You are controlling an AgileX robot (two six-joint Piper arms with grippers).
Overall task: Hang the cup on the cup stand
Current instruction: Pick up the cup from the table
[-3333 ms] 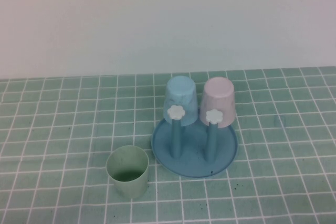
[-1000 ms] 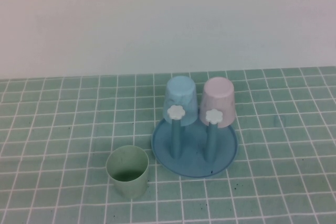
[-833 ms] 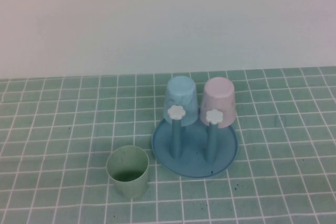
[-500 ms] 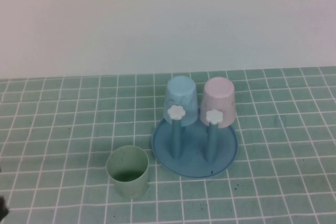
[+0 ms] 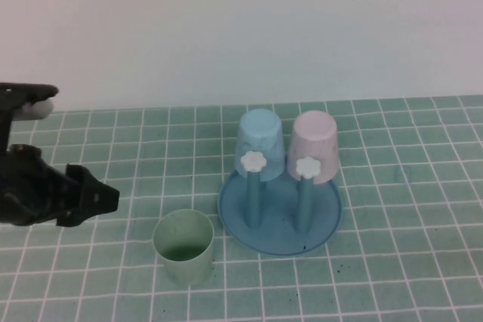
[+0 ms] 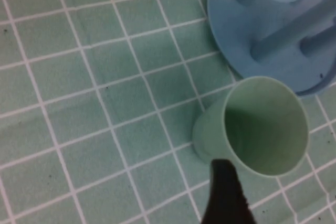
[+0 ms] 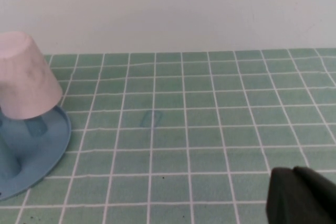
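Note:
The pale green cup (image 5: 183, 245) stands upright, mouth up, on the tiled table just left of the cup stand (image 5: 326, 220), a blue dish with pegs tipped by white flowers. My left gripper (image 5: 96, 198) hovers to the left of the cup, apart from it. In the left wrist view one dark finger (image 6: 226, 198) shows beside the cup (image 6: 252, 124) rim; its jaws stand open and hold nothing. My right gripper (image 7: 291, 174) is shut and empty, high over the tiles to the right of the stand (image 7: 50, 140).
A light blue cup (image 5: 260, 141) and a pink cup (image 5: 314, 145) hang upside down on the stand's back pegs. Two front pegs (image 5: 253, 190) stand bare. A white wall rises behind the green tiled table (image 5: 392, 277).
My left arm has come into the high view from the left and now hovers beside the cup. The cup and the stand have not moved; the right gripper has risen.

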